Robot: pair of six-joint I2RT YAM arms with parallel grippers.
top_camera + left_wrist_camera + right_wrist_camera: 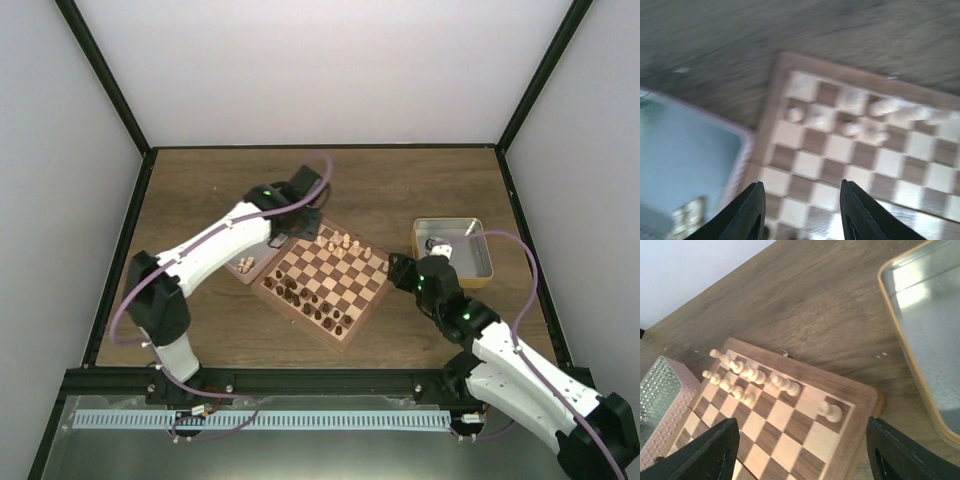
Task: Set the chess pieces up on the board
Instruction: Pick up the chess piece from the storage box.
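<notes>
**Both grippers empty, rows crowded**

I read the left gripper (801, 183) as moderately parted and empty over the board (822, 381); the right gripper (802, 421) is spread wide and also empty. The chess pieces (752, 375) crowd two rows along one edge; spares lie in the pink tray (675, 405). My worry is that a descending finger clips tight neighbours and topples them.

Overhead plus 2 close wrist views share board (340, 272).

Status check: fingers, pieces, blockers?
Left fingers open, empty, over board. Right fingers open, empty. Light pieces partly set; some in tray. Nothing blocking.
</notes>
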